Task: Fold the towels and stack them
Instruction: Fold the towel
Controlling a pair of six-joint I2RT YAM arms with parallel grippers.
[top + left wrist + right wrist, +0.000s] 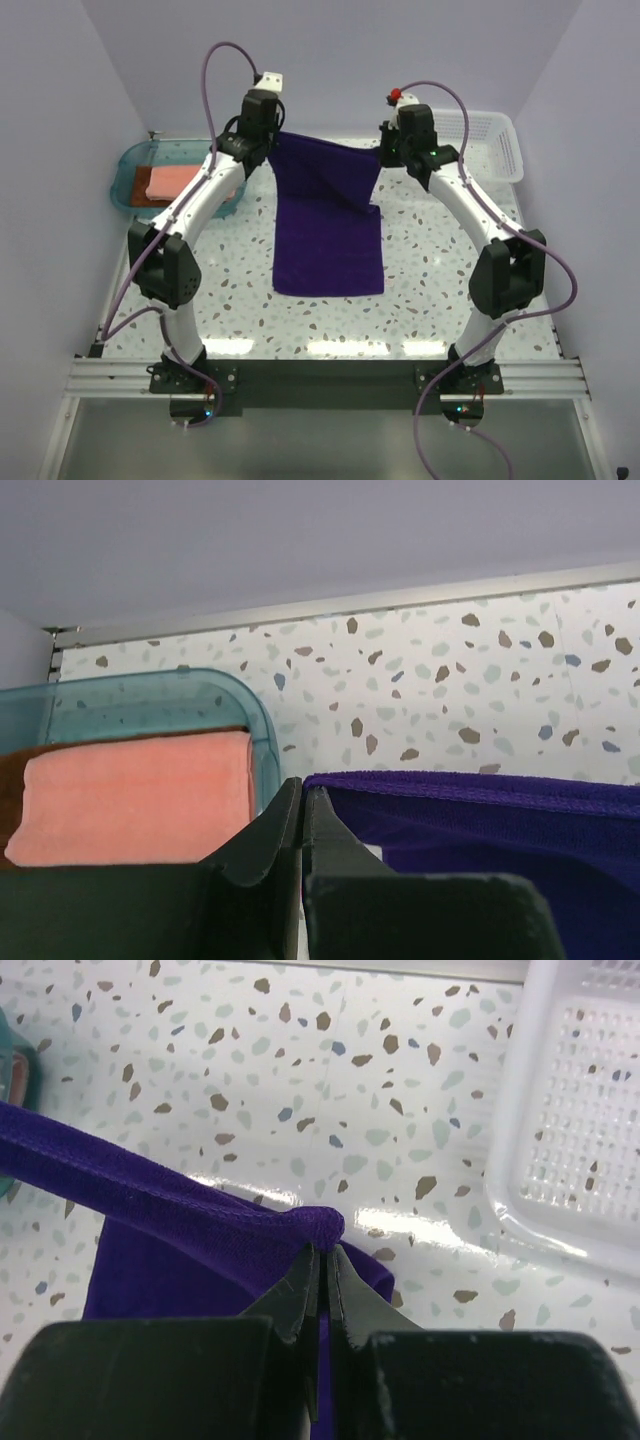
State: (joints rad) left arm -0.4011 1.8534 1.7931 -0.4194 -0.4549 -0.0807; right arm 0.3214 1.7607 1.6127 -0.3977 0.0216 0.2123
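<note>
1. Table (230, 290) – speckled white, with everything else on or above it.
2. Purple towel (330, 230) – its lower half lies flat at the table's centre. Its top edge is lifted and strung between the two grippers, sagging a little.
3. Basket (495, 140) – white mesh, at the far right corner.
4. Tray (150, 705) – teal, at the far left.
5. Pink towel (130, 795) – folded in the tray, on a brown towel (12, 770).
6. Left gripper (303, 790) – fingers pressed together, pinching the purple towel's top left corner.
7. Right gripper (322, 1255) – likewise pinching the top right corner.
</note>
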